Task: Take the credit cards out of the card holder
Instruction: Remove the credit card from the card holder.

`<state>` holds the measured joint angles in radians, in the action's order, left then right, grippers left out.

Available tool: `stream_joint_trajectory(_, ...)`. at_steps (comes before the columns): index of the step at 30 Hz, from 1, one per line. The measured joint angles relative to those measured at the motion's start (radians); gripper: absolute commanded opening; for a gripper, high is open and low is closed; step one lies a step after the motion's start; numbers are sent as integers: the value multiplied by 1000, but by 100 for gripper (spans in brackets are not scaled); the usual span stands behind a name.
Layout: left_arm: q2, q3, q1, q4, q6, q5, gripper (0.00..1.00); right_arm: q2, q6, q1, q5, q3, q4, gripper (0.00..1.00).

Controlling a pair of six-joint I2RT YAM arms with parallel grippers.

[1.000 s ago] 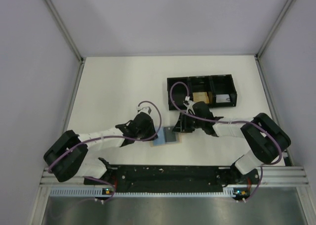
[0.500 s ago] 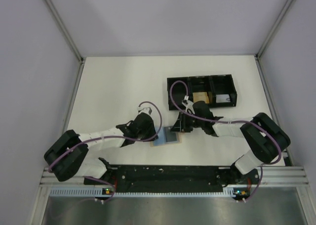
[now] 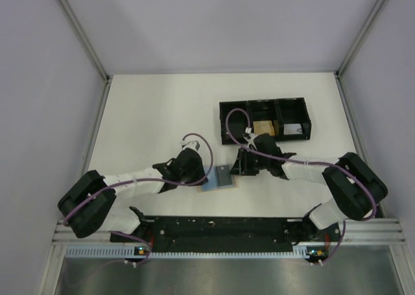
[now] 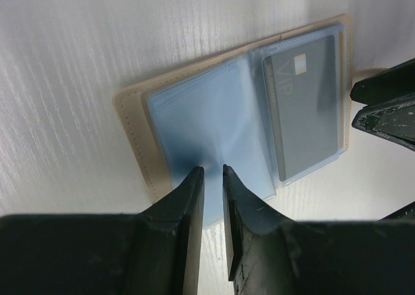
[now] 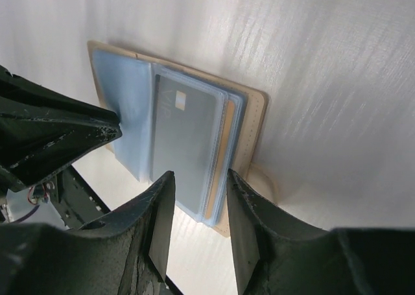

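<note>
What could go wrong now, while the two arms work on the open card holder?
1. The grey credit card sits inside a plastic sleeve; the right jaws, open over its edge, may pinch sleeve and card together.
2. The left jaws only rest on a thin blue leaf of the card holder; a pull could drag the holder along.

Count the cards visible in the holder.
1: grey card in a clear sleeve of the open holder; more may be hidden beneath it.
</note>
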<state>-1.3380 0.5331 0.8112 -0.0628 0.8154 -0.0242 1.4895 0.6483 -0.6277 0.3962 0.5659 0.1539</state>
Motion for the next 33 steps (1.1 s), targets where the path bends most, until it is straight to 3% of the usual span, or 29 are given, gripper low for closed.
stream_joint_trajectory(33, -4, 2, 8, -1, 2, -2, 23, 70, -15, -33, -35, 97, -73, 37)
